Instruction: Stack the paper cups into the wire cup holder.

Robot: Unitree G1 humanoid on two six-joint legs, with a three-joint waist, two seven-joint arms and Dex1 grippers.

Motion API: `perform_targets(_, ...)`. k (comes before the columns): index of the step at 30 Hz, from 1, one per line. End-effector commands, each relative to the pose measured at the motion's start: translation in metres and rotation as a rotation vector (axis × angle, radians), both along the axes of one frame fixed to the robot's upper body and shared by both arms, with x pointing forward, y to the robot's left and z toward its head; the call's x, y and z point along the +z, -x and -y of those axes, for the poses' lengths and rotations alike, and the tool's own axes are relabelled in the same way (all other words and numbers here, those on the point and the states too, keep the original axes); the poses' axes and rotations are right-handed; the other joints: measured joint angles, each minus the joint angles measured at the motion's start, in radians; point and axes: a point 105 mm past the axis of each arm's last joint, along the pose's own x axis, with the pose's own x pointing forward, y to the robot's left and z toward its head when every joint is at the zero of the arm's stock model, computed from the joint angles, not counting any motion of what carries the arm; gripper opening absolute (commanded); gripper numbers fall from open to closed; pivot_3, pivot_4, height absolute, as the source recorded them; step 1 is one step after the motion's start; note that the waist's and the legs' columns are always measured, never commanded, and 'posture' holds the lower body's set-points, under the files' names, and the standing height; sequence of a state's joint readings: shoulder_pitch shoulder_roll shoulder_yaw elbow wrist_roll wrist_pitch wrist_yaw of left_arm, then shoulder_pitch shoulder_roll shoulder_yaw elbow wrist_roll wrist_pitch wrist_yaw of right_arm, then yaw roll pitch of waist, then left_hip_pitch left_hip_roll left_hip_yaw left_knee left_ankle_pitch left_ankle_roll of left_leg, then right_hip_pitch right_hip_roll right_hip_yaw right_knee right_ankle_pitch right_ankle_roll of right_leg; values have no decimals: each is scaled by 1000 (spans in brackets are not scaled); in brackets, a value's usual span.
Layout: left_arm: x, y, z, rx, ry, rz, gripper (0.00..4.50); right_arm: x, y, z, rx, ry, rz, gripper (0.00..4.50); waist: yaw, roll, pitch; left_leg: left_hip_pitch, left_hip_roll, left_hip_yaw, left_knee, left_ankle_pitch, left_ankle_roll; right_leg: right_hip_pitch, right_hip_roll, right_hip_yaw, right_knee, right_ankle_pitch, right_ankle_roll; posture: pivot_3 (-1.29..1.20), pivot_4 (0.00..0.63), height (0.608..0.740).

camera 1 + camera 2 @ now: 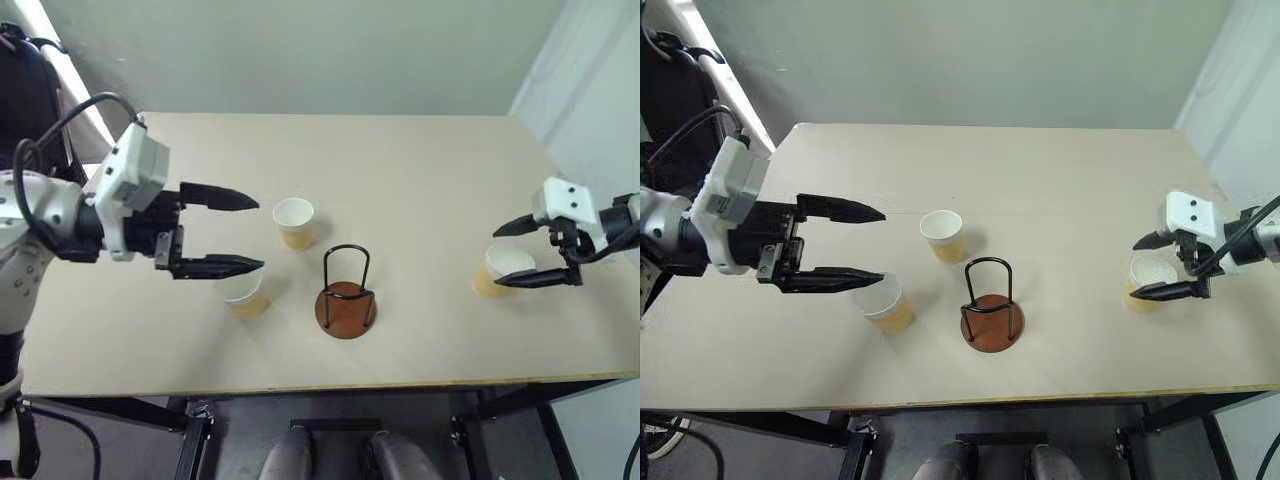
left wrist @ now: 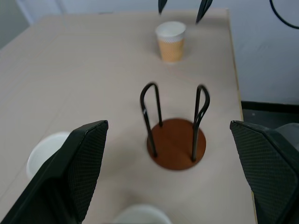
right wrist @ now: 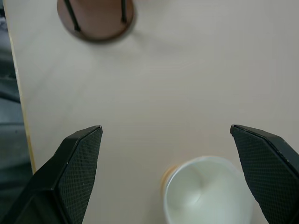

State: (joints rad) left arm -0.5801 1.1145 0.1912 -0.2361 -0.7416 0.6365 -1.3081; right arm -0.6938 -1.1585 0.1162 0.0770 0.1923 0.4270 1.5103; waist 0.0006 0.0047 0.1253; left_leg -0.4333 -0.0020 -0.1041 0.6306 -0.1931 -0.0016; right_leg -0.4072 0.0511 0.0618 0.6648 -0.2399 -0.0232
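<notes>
Standing upright at the right edge of the frame, one paper cup [image 1: 503, 270] lies directly under the right gripper [image 1: 512, 256], whose fingers are spread wide above its rim with nothing held. This arm is clearly the nearer one to it. The left gripper [image 1: 248, 233], at the left of the frame, is also wide open and empty, above a second cup [image 1: 243, 292]. A third cup [image 1: 295, 222] stands near centre. The wire cup holder [image 1: 346, 292], lower centre, is empty; all cups look empty and mouth-up.
</notes>
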Motion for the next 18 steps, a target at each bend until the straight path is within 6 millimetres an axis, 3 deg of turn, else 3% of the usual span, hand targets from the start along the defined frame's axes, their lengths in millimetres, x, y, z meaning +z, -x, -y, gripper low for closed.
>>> perform_targets(1,8,4,4,-21,-27,59,4500,-5,-5,16,-45,101,37,4456,-1,0,0,1,0,0,0,0,0,1,0,0,0,0,0,0,150,740)
perform_targets(9,8,7,0,7,-29,53,4500,-27,-5,30,-78,150,-22,4456,2,0,0,-1,0,0,1,-1,2,1,0,0,-3,0,3,0,150,740)
perform_targets(10,8,8,0,11,-30,53,4500,-32,-6,32,-80,161,-33,4300,2,0,0,-1,0,0,1,-1,2,1,0,0,-3,0,3,0,150,740)
perform_targets(12,8,8,-2,20,-32,52,4500,-40,-7,33,-76,181,-51,3892,2,0,0,-1,0,0,2,-1,2,1,0,0,-3,0,3,0,150,740)
perform_targets(18,8,9,-5,40,-34,50,4500,-49,-16,29,-60,200,-57,1719,2,0,0,0,0,0,2,-1,2,2,0,0,-2,0,3,0,150,740)
